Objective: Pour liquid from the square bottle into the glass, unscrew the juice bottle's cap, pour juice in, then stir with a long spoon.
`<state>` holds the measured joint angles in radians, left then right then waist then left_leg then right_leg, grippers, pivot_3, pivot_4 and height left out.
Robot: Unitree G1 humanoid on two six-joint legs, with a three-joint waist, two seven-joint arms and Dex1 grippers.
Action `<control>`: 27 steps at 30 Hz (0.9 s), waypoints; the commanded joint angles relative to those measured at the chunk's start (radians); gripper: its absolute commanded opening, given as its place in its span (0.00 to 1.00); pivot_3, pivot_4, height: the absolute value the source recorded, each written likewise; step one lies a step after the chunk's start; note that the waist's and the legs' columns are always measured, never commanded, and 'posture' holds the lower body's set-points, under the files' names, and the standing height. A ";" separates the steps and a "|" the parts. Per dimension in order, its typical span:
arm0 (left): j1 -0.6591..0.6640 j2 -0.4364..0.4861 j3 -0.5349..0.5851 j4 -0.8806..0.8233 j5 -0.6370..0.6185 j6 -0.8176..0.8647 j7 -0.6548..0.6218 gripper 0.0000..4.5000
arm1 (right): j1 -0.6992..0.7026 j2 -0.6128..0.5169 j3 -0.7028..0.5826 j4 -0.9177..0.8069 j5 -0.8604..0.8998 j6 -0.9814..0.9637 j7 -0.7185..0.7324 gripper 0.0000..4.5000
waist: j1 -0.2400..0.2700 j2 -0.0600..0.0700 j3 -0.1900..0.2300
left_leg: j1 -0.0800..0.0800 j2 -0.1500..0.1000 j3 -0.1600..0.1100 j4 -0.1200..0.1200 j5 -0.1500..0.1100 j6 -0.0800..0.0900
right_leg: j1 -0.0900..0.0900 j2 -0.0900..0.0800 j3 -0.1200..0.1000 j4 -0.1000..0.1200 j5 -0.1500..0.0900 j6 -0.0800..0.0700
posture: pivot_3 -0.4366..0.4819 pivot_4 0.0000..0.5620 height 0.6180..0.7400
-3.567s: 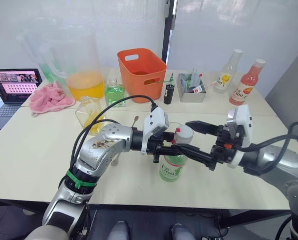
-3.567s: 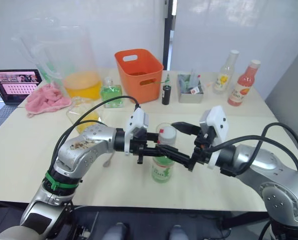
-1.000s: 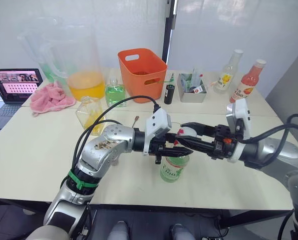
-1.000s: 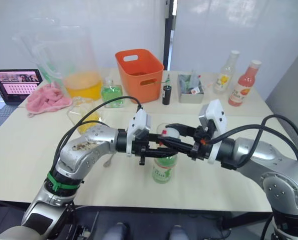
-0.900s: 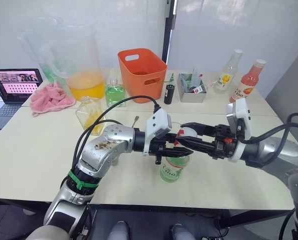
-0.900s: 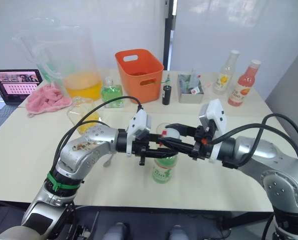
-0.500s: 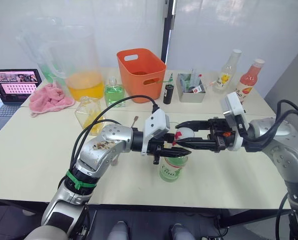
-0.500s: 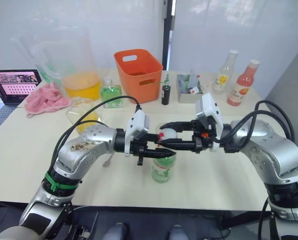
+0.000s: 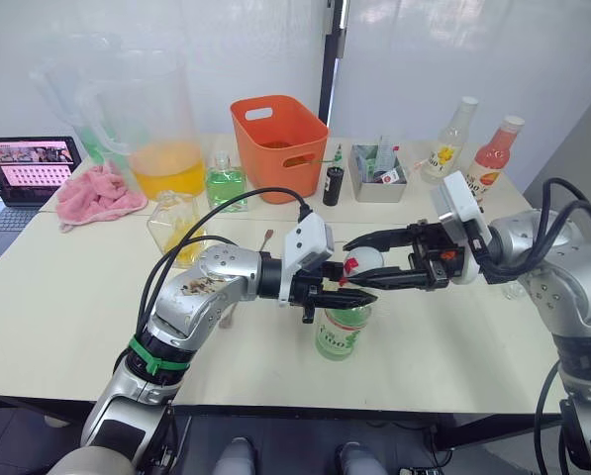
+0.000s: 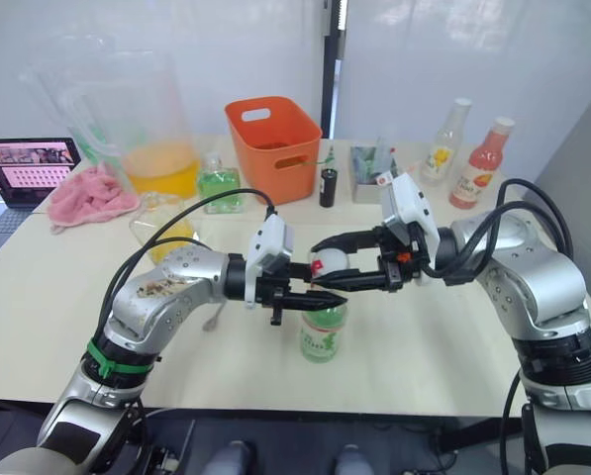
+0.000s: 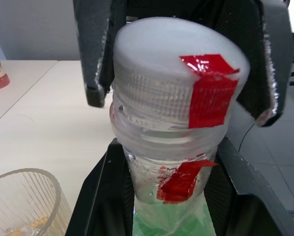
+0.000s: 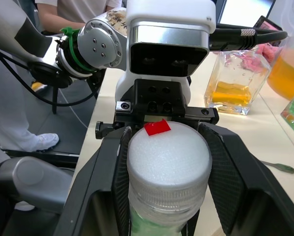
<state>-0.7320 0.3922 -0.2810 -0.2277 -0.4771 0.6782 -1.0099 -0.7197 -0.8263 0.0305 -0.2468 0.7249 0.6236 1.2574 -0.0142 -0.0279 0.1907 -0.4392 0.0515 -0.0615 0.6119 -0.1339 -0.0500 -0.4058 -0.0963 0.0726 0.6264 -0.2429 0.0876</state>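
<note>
Standing upright — the juice bottle [image 9: 343, 327], cap [image 9: 359, 261] up — between both grippers.

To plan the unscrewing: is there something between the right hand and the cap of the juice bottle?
Nothing visible: the right hand has its fingers on both sides of the cap, while the left hand holds the juice bottle below.

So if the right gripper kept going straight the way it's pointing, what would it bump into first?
The right gripper already sits around the cap of the juice bottle; straight on, it would probably meet the left gripper.
</note>
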 commanded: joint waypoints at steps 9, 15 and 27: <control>-0.005 -0.007 -0.047 -0.003 0.009 -0.009 -0.015 0.32 | -0.063 -0.091 -0.201 -0.001 0.117 0.106 -0.047 0.36 | 0.002 0.000 0.000 | 0.000 0.000 0.000 0.000 0.000 0.000 | 0.000 0.000 0.000 0.000 0.000 0.000 | 0.48 0.27 1.00; -0.002 -0.011 -0.048 -0.004 0.010 -0.012 -0.014 0.32 | -0.006 -0.149 -0.310 0.102 0.049 0.074 -0.107 0.36 | 0.007 0.000 0.000 | 0.000 0.000 0.000 0.000 0.000 0.000 | 0.001 0.000 0.000 -0.001 0.000 0.000 | 0.48 0.27 1.00; 0.004 -0.021 -0.029 -0.001 0.015 -0.037 0.004 0.32 | 0.297 -0.064 -0.479 0.346 -0.174 -0.158 -0.356 0.36 | 0.002 0.001 -0.001 | 0.000 -0.001 0.000 0.000 0.000 0.000 | 0.001 0.000 0.000 0.000 0.000 0.000 | 0.48 0.27 1.00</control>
<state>-0.7376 0.3813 -0.2964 -0.2246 -0.4687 0.6474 -1.0100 -0.4389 -0.9048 -0.4110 0.0915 0.5757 0.5110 0.9515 -0.0126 -0.0267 0.1899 -0.4390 0.0510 -0.0612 0.6129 -0.1339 -0.0499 -0.4045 -0.0966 0.0729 0.6261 -0.2426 0.0883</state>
